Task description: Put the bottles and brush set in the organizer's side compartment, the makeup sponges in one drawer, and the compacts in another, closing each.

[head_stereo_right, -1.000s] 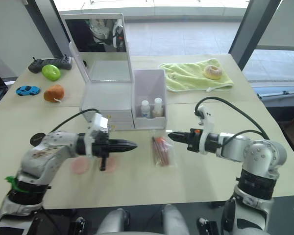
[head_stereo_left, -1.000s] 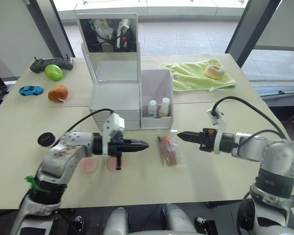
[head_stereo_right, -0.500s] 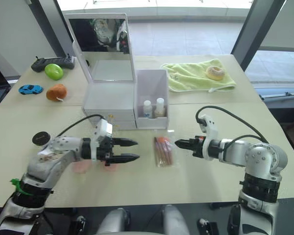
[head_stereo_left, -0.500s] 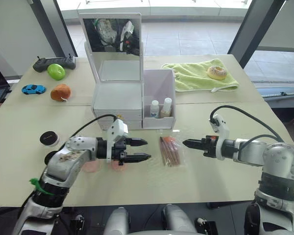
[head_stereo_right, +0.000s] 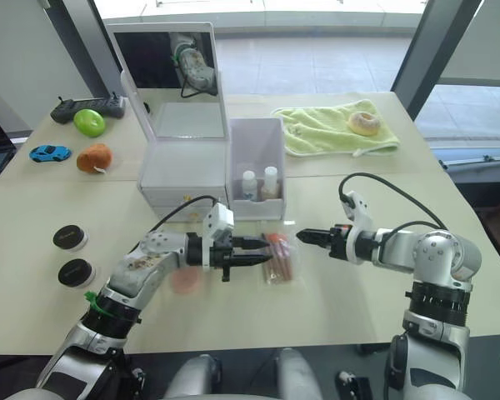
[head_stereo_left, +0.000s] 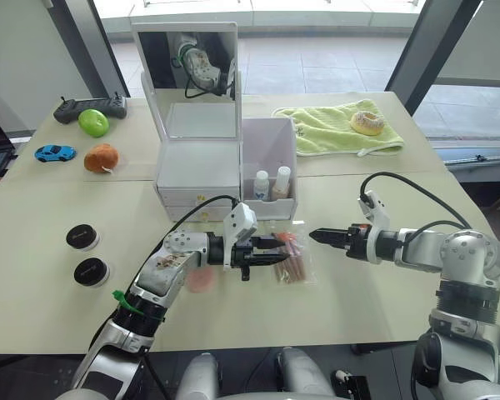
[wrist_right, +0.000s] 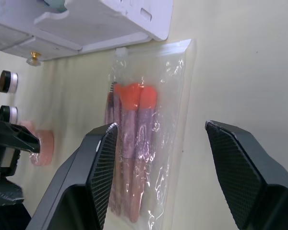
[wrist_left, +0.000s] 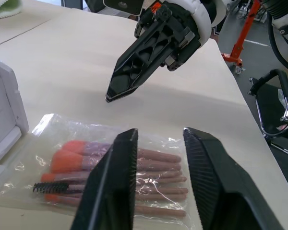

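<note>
While left tool [wrist_left: 156, 158] gapes over crinkly clear-bagged brush set [wrist_left: 110, 177], right tool [head_stereo_left: 315, 236] spread.

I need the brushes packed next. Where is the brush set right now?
The brush set lies on the table in its clear bag, just in front of the organizer, between the left gripper and right gripper.

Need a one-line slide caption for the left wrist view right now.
Left gripper, jaws open, poised over the bagged brush set while the right gripper points in from across the table.
</note>
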Action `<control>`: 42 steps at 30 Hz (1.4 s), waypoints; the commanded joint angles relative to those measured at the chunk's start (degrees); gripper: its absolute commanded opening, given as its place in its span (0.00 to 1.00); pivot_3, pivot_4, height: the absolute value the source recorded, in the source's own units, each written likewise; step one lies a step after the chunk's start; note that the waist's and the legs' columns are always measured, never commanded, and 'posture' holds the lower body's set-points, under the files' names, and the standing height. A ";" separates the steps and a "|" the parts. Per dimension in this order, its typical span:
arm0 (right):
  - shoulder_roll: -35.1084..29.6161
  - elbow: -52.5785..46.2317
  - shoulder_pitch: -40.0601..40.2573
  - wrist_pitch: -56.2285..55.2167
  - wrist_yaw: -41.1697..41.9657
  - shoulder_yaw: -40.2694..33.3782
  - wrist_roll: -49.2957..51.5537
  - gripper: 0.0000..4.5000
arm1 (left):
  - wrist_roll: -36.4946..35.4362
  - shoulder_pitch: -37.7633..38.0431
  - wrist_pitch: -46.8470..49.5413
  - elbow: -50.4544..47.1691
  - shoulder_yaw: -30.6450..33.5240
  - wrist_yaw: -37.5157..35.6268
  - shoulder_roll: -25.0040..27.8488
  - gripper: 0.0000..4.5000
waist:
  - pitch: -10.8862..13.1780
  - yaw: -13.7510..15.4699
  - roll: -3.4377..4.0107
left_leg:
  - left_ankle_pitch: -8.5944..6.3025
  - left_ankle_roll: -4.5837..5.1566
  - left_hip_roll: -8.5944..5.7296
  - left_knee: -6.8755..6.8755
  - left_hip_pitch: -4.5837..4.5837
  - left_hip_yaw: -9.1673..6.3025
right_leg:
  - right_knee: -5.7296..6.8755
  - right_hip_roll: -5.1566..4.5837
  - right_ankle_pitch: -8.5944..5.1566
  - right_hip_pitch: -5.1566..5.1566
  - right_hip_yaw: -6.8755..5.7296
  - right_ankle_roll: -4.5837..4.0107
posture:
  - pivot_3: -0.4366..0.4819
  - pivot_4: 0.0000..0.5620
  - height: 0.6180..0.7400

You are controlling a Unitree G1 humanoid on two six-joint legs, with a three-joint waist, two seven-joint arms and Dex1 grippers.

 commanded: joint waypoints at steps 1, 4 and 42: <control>0.49 1.28 -2.35 1.11 0.99 -1.39 0.24 0.69 | 3.14 -2.24 -2.69 2.22 -1.28 0.39 -0.39 0.09 | -0.01 0.00 0.01 | 0.00 0.00 0.00 0.00 0.00 0.00 | 0.00 0.00 0.00 0.00 0.00 0.00 | 0.48 0.27 1.00; 0.32 3.73 -2.83 -0.02 0.83 0.47 -1.99 0.69 | 6.02 -3.48 -4.54 4.98 -2.32 1.85 -1.40 0.00 | -0.01 0.03 0.02 | 0.00 0.00 -0.01 0.00 0.00 0.00 | -0.01 0.00 0.01 0.00 0.00 -0.01 | 0.48 0.27 1.00; 9.35 4.58 -6.21 2.73 4.08 7.96 -5.82 1.00 | 11.38 -1.37 -8.68 6.75 -3.83 1.13 -1.37 0.00 | -0.05 -1.25 0.06 | 0.00 0.00 0.03 -0.14 0.05 -0.12 | 0.06 0.06 -0.07 0.16 -0.04 0.12 | 0.48 0.27 1.00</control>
